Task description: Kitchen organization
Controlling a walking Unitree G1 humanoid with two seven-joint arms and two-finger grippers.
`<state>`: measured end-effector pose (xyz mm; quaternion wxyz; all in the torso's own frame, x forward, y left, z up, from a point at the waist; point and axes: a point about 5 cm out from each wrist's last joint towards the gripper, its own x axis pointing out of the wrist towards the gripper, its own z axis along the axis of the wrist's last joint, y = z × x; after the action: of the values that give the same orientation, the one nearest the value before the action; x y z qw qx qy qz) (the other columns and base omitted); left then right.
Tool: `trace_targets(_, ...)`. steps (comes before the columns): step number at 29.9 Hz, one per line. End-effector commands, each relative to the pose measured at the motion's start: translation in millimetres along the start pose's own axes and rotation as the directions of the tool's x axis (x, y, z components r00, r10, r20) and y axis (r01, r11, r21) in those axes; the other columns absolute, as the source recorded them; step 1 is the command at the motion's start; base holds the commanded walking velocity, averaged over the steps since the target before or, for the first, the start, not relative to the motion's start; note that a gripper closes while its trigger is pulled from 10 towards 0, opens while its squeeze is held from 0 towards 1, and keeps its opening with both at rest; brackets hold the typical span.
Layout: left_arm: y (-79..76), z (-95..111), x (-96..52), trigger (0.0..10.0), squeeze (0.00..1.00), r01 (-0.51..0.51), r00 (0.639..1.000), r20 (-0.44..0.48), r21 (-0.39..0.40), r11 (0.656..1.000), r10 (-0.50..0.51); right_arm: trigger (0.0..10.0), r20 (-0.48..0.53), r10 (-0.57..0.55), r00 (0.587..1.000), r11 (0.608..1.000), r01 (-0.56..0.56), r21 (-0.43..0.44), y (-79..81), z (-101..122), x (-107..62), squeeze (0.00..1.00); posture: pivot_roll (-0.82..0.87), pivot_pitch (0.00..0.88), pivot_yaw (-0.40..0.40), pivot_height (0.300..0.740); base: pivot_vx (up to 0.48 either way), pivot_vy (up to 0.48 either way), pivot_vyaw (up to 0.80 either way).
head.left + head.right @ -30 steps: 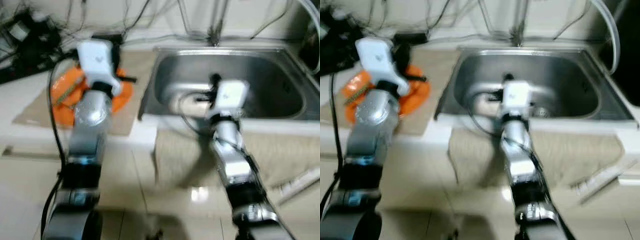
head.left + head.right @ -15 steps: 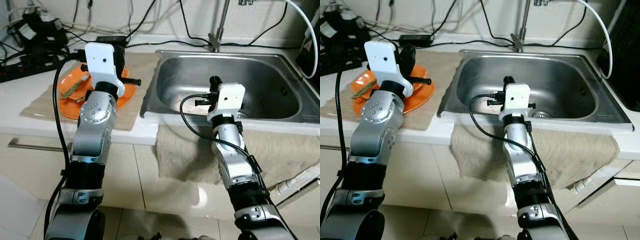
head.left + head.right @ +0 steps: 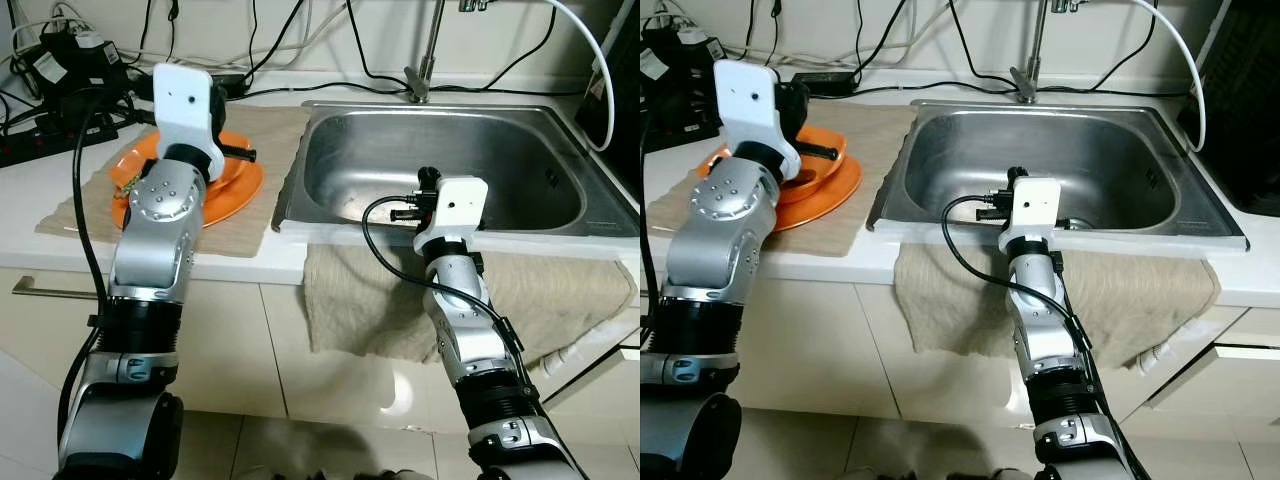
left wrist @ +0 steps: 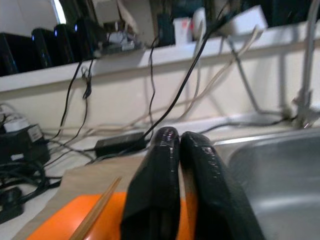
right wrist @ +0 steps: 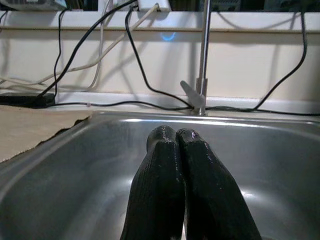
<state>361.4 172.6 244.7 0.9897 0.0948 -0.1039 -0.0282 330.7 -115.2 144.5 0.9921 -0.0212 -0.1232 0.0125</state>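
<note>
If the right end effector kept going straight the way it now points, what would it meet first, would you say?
Probably the sink's far wall. The right end effector, fingers shut, points level across the basin toward the tap; depth is hard to judge, so it might clear the rim and reach the tap's base.

An orange plate [image 3: 235, 185] lies flat on a beige cloth [image 3: 255, 225] on the white counter [image 3: 40, 190], just left of the steel sink [image 3: 560, 215] — a thin wooden stick [image 4: 95, 212] rests across it. Another cloth — beige too — [image 3: 1140, 290] drapes over the sink's front edge.
</note>
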Motion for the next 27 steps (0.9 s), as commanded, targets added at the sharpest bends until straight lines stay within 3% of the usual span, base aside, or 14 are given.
trace_targets(1, 7.3, -4.0, 1.7, 10.0, 1.0, -0.013, 0.999, -0.037, 0.019, 1.0, 0.014, 10.0, -0.019, 0.001, 1.0, 1.0, -0.001, 0.005, -0.4, -2.7, -1.0, 0.0, 0.02, 0.0, 0.043, 0.74, 0.0, 0.0, 0.0)
trace_targets(9, 37.0, -5.1, 8.6, 10.0, 1.0, -0.033, 0.997, -0.074, 0.074, 0.997, 0.039, 10.0, -0.043, 0.024, 0.999, 1.0, -0.024, 0.007, 3.3, -6.1, -1.5, 0.0, 0.03, 0.0, 0.034, 0.74, 0.0, 0.0, 0.0)
trace_targets(17, 39.5, 5.5, 10.5, 10.0, 1.0, -0.033, 0.999, -0.041, 0.077, 0.997, 0.036, 10.0, -0.048, 0.035, 0.998, 0.999, -0.035, 0.002, 4.3, -7.4, -1.5, 0.0, 0.03, 0.0, 0.031, 0.74, 0.0, 0.0, 0.0)
trace_targets(18, 39.1, 6.2, 10.9, 10.0, 0.1, -0.03, 0.999, -0.04, 0.079, 0.996, 0.033, 10.0, -0.049, 0.035, 0.998, 0.999, -0.035, 0.002, 4.3, -7.5, -1.5, 0.0, 0.03, 0.0, 0.031, 0.74, 0.0, 0.0, 0.0)
trace_targets(19, 39.2, 7.7, 11.3, 10.0, 0.1, -0.026, 0.999, -0.038, 0.081, 0.996, 0.029, 10.0, -0.05, 0.036, 0.998, 0.999, -0.036, 0.001, 4.2, -7.7, -1.4, 0.0, 0.03, 0.0, 0.03, 0.74, 0.0, 0.0, 0.0)
trace_targets(20, 39.9, 9.9, 11.8, 10.0, 0.0, -0.02, 0.999, -0.038, 0.091, 0.996, 0.024, 10.0, -0.05, 0.038, 0.998, 0.999, -0.038, 0.0, 4.1, -7.6, -1.4, 0.0, 0.03, 0.0, 0.029, 0.74, 0.0, 0.0, 0.0)
trace_targets(27, 55.6, 24.3, 17.0, 10.0, 0.0, 0.005, 1.0, -0.028, 0.14, 0.99, -0.001, 10.0, -0.016, 0.052, 0.999, 0.999, -0.051, 0.008, 6.7, 0.2, 1.3, 0.0, 0.04, 0.0, 0.027, 0.74, 0.0, 0.0, 0.0)
